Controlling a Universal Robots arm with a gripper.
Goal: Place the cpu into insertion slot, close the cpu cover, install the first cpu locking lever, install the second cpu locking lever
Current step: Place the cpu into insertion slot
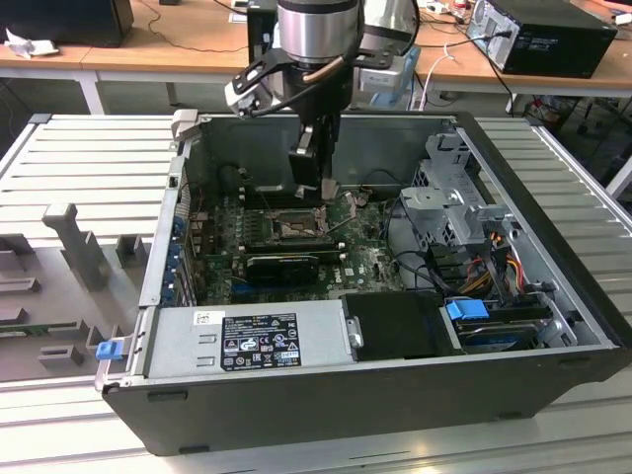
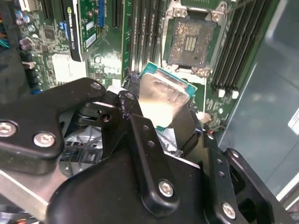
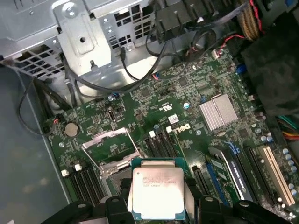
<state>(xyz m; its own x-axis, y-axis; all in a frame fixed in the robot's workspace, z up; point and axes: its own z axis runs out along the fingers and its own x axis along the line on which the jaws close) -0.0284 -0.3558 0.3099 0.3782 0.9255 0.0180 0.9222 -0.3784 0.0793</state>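
Note:
My gripper [image 1: 322, 190] hangs inside the open computer case, just above the motherboard. It is shut on the cpu [image 2: 161, 99], a flat square chip with a tan-grey metal face on a green edge. The chip [image 3: 156, 189] sits between the black fingers [image 3: 115, 205] in both wrist views. The insertion slot [image 2: 190, 42] lies open a short way ahead of the chip, its dark contact field bare. The cpu cover [image 3: 108, 138] stands raised at the slot's right side in the exterior view, with thin wire levers beside it. In the first wrist view the chip hides part of the slot [image 3: 116, 173].
A long black expansion card [image 1: 282, 265] lies just in front of the slot. Memory slots [image 2: 233, 51] flank the socket. A metal drive cage [image 1: 449, 202] with cables stands at the exterior view's right, and the power supply [image 1: 252, 341] lines the near wall.

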